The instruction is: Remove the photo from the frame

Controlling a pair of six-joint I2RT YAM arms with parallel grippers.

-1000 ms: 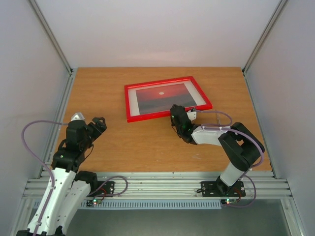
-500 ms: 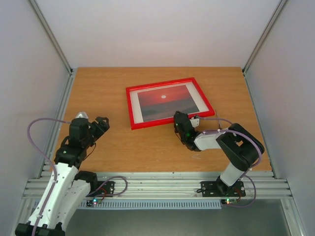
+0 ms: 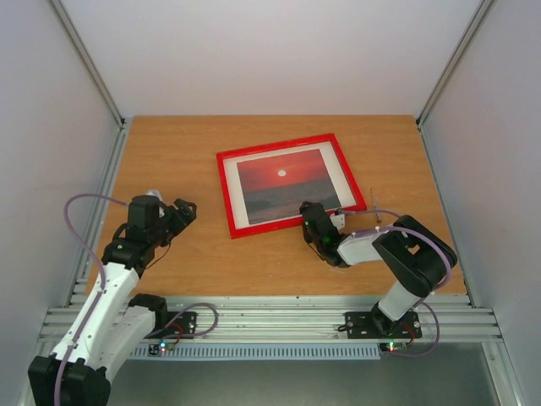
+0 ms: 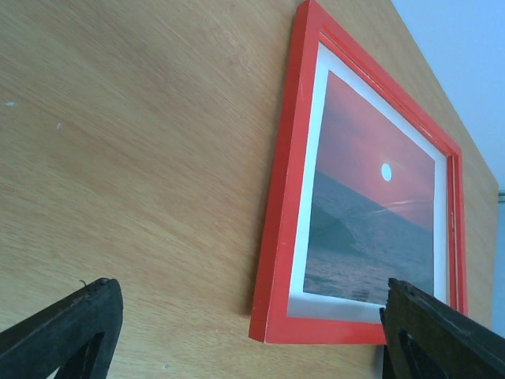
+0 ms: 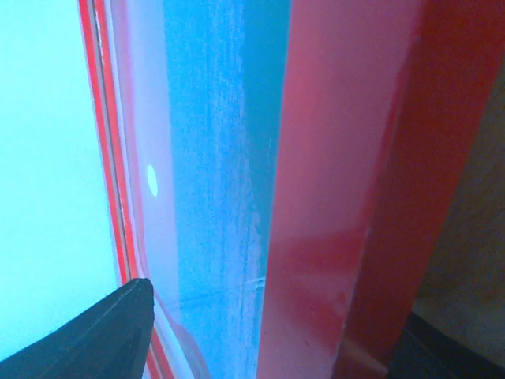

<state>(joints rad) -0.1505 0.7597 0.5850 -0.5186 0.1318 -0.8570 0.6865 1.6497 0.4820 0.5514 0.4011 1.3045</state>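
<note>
Sunset photo (image 3: 283,188), a rectangular print with a red sky, a small white sun and a dark sea and shoreline inside a thin white margin, lies face up in the thin bright red rectangular picture frame (image 3: 225,195). That frame rests flat and slightly skewed on the brown wooden tabletop (image 3: 169,144), just right of centre in the overhead view. Being a sheet of paper, the print should be very light and limp, and quick to crease, curl or smudge. It is best lifted by its white margin or a corner, not by the coloured face. The frame looks stiff and light by contrast, with narrow rails that a two-finger pinch can take from the side. With the picture side up, the print seems shut in from the front, so reaching it will probably mean turning the frame over and freeing its back first. A pale bluish sheen over the face in the right wrist view suggests a glossy cover or coating, though which one cannot be told. The left gripper (image 3: 179,216) hovers at the middle left of the overhead view, well apart from the frame, its fingers (image 4: 71,324) spread wide with nothing between them. The right gripper (image 3: 314,222) sits at the frame's lower edge, just below centre, with a red rail filling the view between its dark tips. Whether it pinches that rail or merely straddles it cannot be told.
</note>
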